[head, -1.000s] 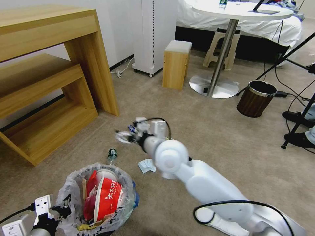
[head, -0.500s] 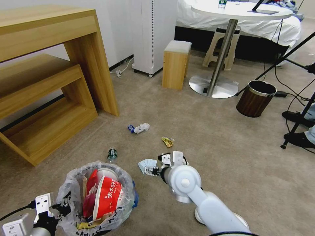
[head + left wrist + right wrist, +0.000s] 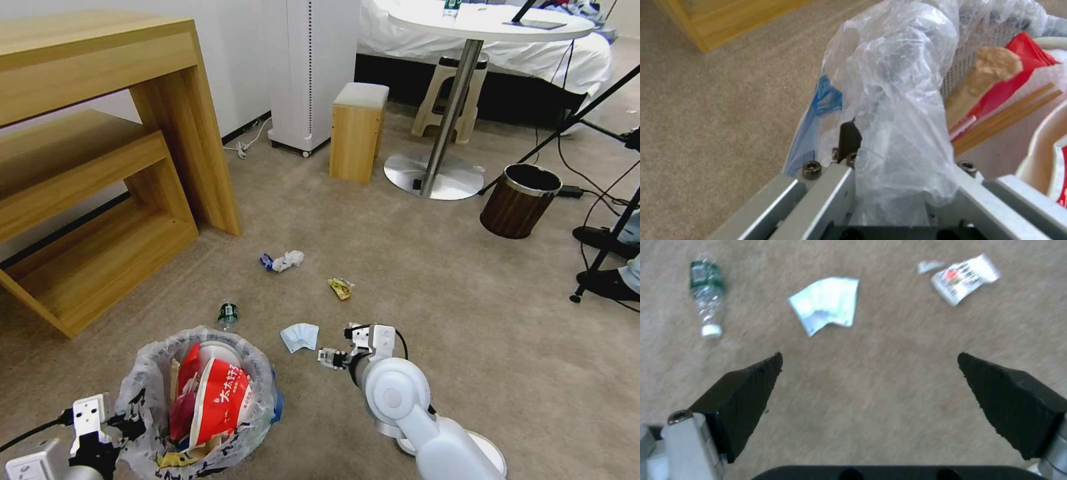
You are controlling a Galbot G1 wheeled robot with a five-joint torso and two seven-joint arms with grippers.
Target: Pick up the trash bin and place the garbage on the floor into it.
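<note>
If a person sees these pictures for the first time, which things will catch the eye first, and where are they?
First comes the trash bin at the near left, stuffed with a red paper bowl, its bag rim pinched by the left gripper. Next is the right gripper, open and low over the floor, beside a blue face mask. A small bottle, a crumpled tissue and a yellow wrapper lie beyond.
</note>
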